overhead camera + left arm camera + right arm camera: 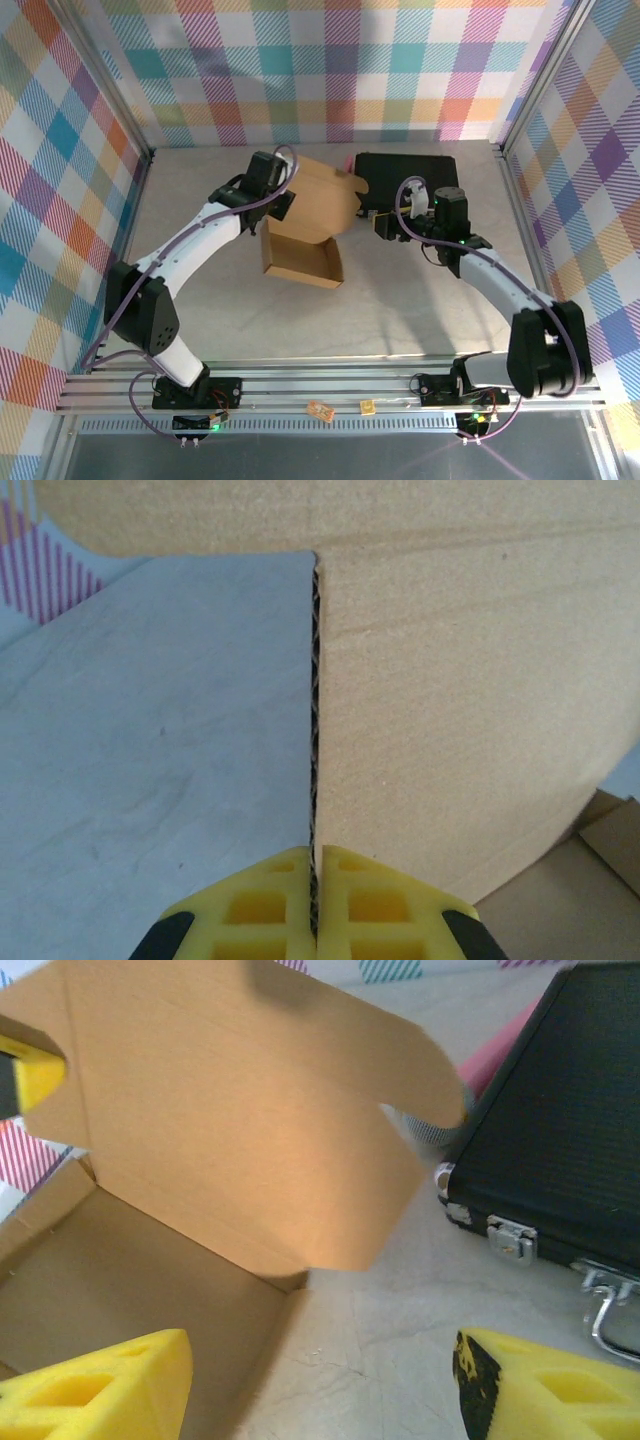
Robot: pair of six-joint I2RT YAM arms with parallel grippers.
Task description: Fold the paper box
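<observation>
The paper box is brown corrugated cardboard, a shallow open tray in the middle of the table with its lid flap raised behind it. My left gripper is shut on the lid's left edge. In the left wrist view the yellow fingertips pinch the fluted edge, and the lid panel rises to the right. My right gripper stands open just right of the box, apart from it. Its yellow fingers straddle bare table beside the tray's corner, under the lid.
A black rectangular case with metal latches lies right behind my right gripper, with something pink beside it. Checked walls enclose the table on three sides. An aluminium rail with two small bits on it runs along the near edge.
</observation>
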